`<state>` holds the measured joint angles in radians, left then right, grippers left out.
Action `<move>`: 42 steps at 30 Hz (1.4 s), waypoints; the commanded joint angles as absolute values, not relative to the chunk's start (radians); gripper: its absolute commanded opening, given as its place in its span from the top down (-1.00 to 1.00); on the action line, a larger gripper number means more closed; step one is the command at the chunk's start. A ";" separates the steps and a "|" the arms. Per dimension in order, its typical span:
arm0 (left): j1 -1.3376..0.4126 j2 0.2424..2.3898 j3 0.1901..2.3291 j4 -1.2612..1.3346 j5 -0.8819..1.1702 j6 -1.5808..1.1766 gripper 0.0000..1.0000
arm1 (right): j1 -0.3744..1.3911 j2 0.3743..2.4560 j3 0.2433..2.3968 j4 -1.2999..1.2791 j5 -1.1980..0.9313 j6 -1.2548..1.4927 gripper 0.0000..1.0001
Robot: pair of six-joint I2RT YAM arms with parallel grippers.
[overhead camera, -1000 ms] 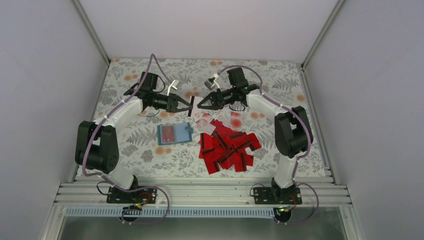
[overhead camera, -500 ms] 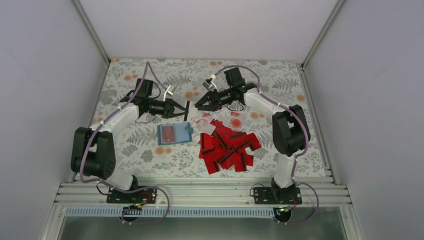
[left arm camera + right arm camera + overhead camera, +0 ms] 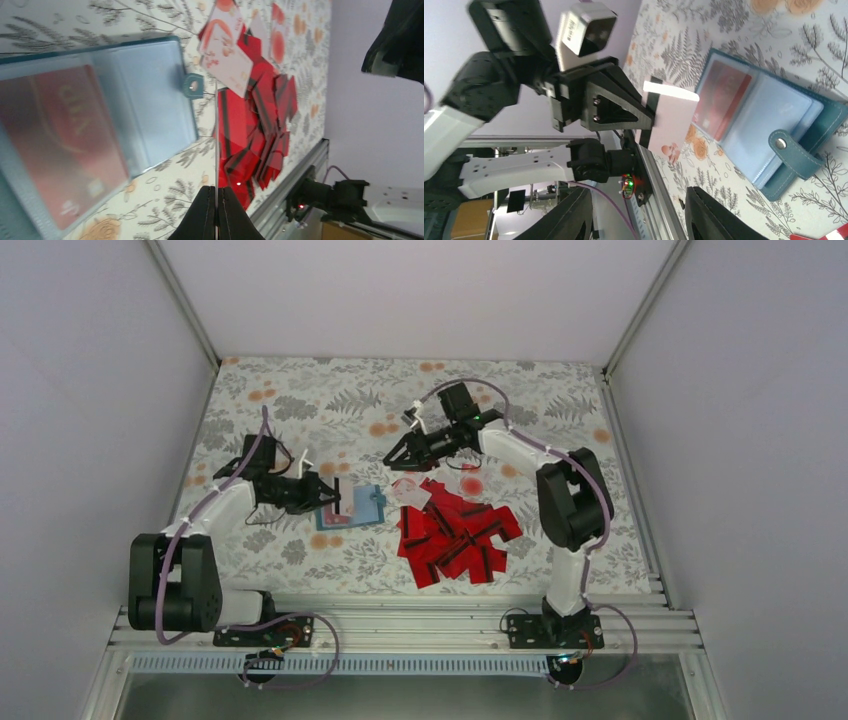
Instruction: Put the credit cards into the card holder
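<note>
My left gripper (image 3: pixel 336 494) (image 3: pixel 216 189) is shut on one credit card (image 3: pixel 216 130), seen edge-on as a thin line in the left wrist view. The right wrist view shows that card's white face with a red spot (image 3: pixel 669 115). It hangs just over the left part of the open teal card holder (image 3: pixel 362 506) (image 3: pixel 145 100) (image 3: pixel 769 115). A red card (image 3: pixel 65 140) sits in one clear pocket. Several red credit cards (image 3: pixel 455 535) (image 3: pixel 255 135) lie heaped to the holder's right. My right gripper (image 3: pixel 392 461) (image 3: pixel 638 195) hovers open and empty behind the heap.
A few white-faced cards (image 3: pixel 412 490) (image 3: pixel 225 45) lie at the heap's far edge. The holder's snap tab (image 3: pixel 192 85) (image 3: pixel 780 144) points toward the heap. A metal rail (image 3: pixel 400 625) runs along the near table edge, and enclosure walls stand on three sides.
The right gripper opened and let go of the card. The left gripper, shut on it, carried it from mid-table toward the near left, down to the card holder.
</note>
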<state>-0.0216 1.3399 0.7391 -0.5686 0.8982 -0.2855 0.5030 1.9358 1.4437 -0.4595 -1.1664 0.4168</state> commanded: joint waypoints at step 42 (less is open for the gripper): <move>-0.031 1.572 0.753 -0.576 0.811 -0.151 0.95 | 0.671 2.232 1.598 -0.661 -1.026 0.266 0.35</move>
